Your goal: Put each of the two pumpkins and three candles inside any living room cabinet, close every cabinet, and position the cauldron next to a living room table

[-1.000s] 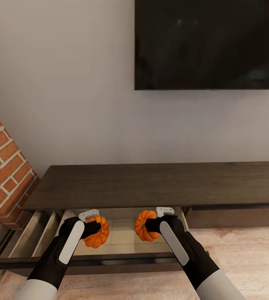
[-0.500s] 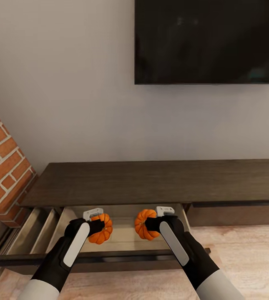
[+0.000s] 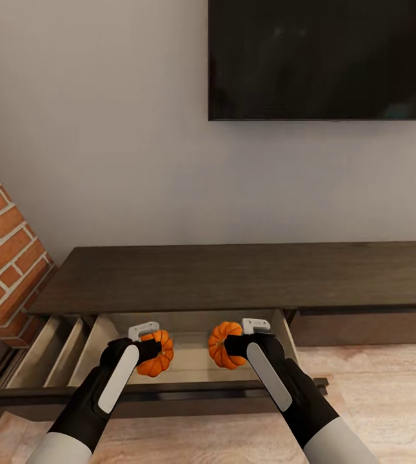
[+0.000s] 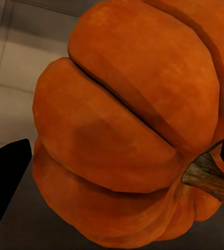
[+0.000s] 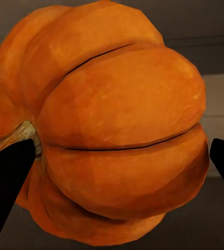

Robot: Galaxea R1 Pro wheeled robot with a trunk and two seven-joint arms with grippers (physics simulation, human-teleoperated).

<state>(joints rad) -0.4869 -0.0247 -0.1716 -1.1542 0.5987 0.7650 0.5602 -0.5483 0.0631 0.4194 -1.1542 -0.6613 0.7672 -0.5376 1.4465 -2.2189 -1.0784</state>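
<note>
Two ribbed orange pumpkins hang over the open drawer point(image 3: 188, 361) of the long dark brown cabinet point(image 3: 233, 277). My left gripper point(image 3: 148, 350) is shut on the left pumpkin point(image 3: 155, 353) point(image 4: 127, 125). The right pumpkin point(image 3: 224, 346) point(image 5: 112, 130) sits in my right gripper point(image 3: 233, 345), which is shut on it. In each wrist view the black fingertips point(image 4: 5, 182) point(image 5: 8, 187) flank a pumpkin, with the pale drawer interior behind. Both pumpkins are above the drawer's pale wood floor, behind its dark front rail point(image 3: 169, 390).
A red brick fireplace point(image 3: 1, 251) stands at the left, close to the cabinet's end. A black wall-mounted TV point(image 3: 324, 58) hangs above the cabinet. Light wood plank floor point(image 3: 375, 399) lies in front at the right. The cabinet's right drawer front point(image 3: 369, 325) is closed.
The view has shifted, with the TV and cabinet moving up in the picture. Both grippers with their pumpkins have come down slightly toward the open drawer.
</note>
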